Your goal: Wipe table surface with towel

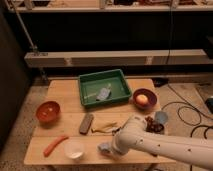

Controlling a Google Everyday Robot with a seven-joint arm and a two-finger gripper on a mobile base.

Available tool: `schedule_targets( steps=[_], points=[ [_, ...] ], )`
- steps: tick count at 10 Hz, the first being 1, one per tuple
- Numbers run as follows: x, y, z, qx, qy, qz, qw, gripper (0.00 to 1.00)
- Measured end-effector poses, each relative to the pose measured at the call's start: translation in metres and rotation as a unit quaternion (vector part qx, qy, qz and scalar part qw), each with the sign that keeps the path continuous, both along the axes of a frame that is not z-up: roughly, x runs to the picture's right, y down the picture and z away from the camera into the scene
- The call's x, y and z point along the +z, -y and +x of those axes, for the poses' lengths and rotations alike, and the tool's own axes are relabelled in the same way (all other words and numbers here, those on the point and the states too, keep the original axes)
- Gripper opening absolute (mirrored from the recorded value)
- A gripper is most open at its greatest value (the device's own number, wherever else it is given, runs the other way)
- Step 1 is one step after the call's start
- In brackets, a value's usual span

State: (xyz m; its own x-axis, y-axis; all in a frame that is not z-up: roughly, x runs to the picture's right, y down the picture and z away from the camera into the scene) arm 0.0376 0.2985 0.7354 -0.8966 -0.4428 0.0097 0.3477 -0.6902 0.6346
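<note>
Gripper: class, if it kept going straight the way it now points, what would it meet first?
The gripper sits low near the front edge of the table, pointing nearly straight down. Its line probably meets the table top first, though depth is unclear.

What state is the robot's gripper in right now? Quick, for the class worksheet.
Gripper: low at the front edge of the table, beside the white bowl; open or closed cannot be told.

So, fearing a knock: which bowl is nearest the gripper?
The white bowl at the front edge, just left of the gripper; the red bowl and brown bowl sit farther back.
</note>
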Motion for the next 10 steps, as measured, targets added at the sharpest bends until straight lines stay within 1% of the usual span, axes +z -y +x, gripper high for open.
schedule_targets(
  steps=[1,3,5,7,8,10],
  points=[
    [0.013,0.008,0.001,0.004,-0.006,0.002,1.0,0.0],
    [0.027,0.015,-0.007,0.005,-0.007,0.003,1.0,0.0],
    [0.043,0.021,-0.023,0.001,-0.005,0.005,1.0,0.0],
    [0.043,0.023,-0.033,-0.006,0.001,0.008,1.0,0.0],
    [0.038,0.022,-0.04,-0.014,0.007,0.01,0.9998,0.0],
    [0.024,0.012,-0.054,-0.036,0.027,0.013,0.9989,0.0]
  ],
)
